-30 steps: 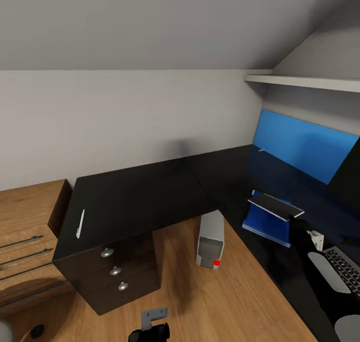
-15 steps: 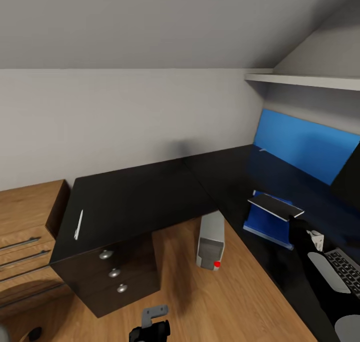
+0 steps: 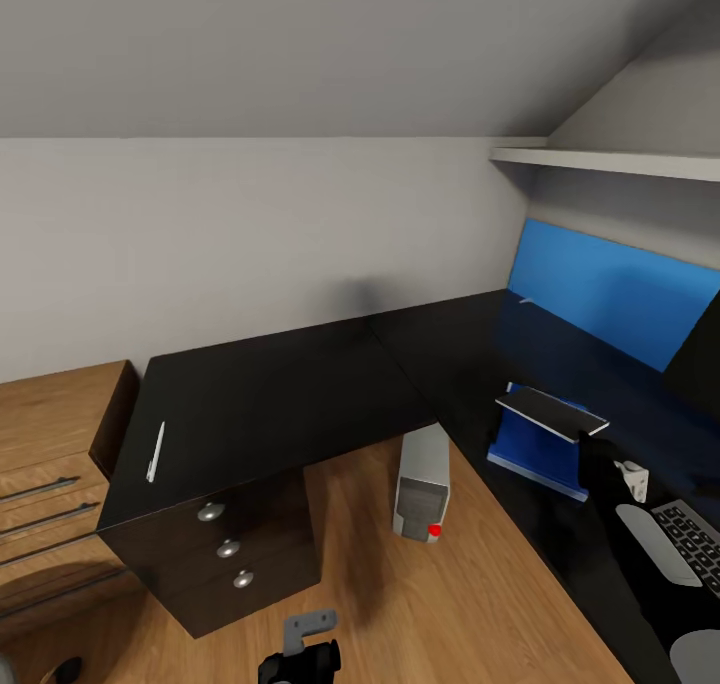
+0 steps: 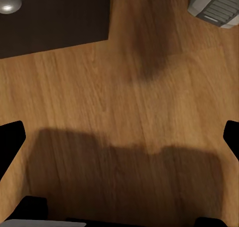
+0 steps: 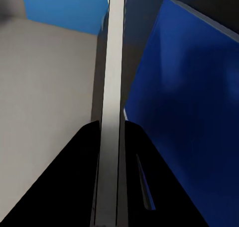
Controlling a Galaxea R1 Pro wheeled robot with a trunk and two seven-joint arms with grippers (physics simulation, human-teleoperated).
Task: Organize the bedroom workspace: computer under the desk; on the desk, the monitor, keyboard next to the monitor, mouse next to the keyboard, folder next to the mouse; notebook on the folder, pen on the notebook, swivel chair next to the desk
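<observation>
The right end effector (image 5: 110,132) is clenched on the notebook (image 3: 551,411), a thin grey slab held just above the blue folder (image 3: 535,444) on the table (image 3: 290,389). The left end effector (image 4: 119,137) hangs released over the wooden floor (image 4: 99,97). The pen (image 3: 156,451) lies near the table's left edge. The computer (image 3: 423,481) stands under the table, and the keyboard (image 3: 692,534) is right of the folder.

1. The tabletop (image 3: 270,394) is black, with a bright blue back panel (image 3: 610,289).
2. The pen (image 3: 156,451) is white.
3. The computer (image 3: 423,480) is light grey with a darker front and a red spot.
4. The folder (image 3: 535,444) is blue; the notebook (image 3: 552,411) above it is dark with a pale edge.
5. The floor (image 3: 450,604) is warm wood-grain brown.
</observation>
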